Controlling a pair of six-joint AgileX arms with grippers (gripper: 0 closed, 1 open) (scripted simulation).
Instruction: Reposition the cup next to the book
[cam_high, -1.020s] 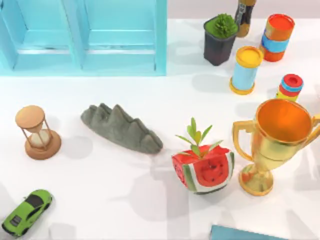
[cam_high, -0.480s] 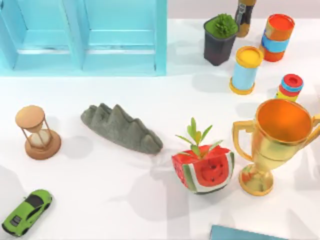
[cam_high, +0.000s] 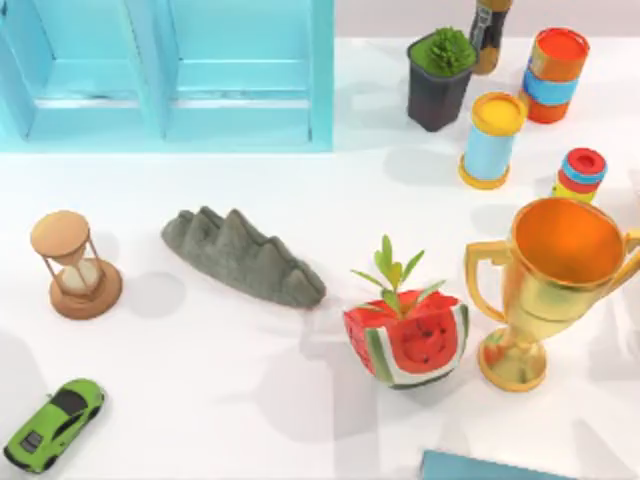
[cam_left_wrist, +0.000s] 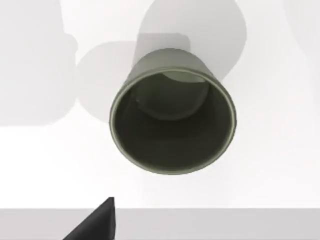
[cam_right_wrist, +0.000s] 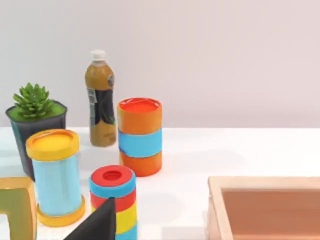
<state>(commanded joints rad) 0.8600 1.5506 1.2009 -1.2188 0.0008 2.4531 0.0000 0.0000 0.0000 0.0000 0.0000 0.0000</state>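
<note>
Cup (cam_high: 553, 283): plain olive-green, no handles, wide open mouth; upright near table's edge, below left gripper. Book (cam_high: 490, 467): teal slab at near edge, apart from cup. Bottle (cam_right_wrist: 100, 99) label unreadable. Finger state: cannot tell.

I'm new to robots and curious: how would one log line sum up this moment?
cup: upright, left arm's side, untouched | book: partly seen at near edge, apart from cup | watermelon planter: left of gold trophy | step: not yet begun
</note>
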